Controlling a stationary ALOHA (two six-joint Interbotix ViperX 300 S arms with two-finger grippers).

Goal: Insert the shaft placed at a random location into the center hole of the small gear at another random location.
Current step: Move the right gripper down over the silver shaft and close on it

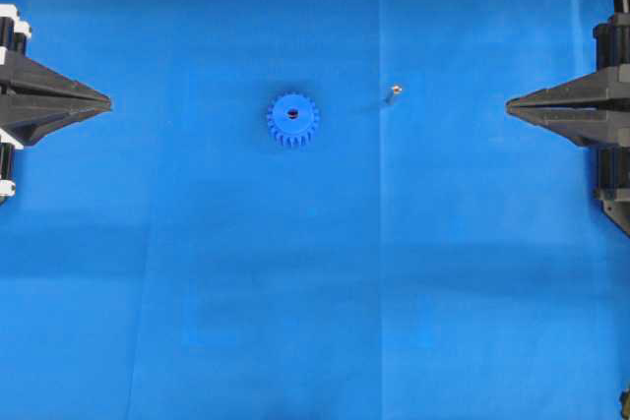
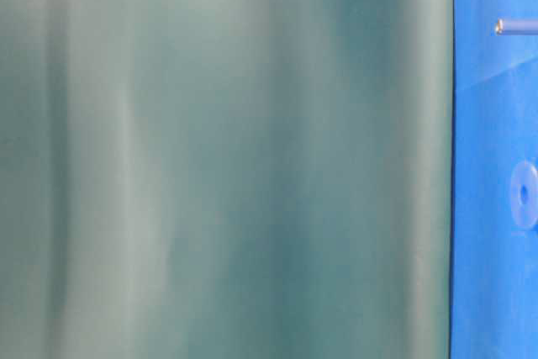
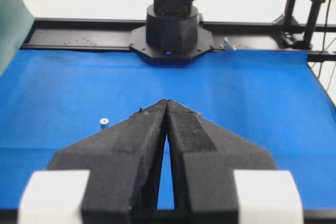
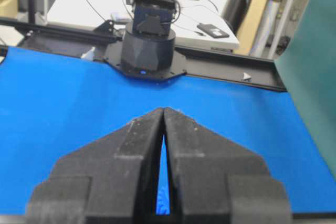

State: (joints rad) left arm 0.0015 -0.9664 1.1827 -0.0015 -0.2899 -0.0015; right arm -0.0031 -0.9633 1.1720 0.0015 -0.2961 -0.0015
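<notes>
— near the middle of the blue mat [image 1: 197, 322], a little toward its far edge, sits the small gear [image 1: 292, 120], lying flat with the center hole [image 1: 292, 113] facing up. where's the shaft?

— just to the gear's right, apart from it: the shaft [image 1: 392, 94]. it seems to stand on end or nearly so, shiny tip up; the left wrist view shows it as a pale little stub on the mat.

— which arm is nearer?

— the right gripper [image 1: 509, 105]. the shaft lies between it and the gear, almost straight out along the line its tips point. the left gripper [image 1: 108, 102] is closer to the gear, which sits slightly off its line, toward the near edge.

— and their poses?

— both are drawn back at the mat's side edges, pointing inward at each other, fingers pressed together with nothing between them. i'd judge the right one must spread its fingers before reaching for the shaft.
</notes>
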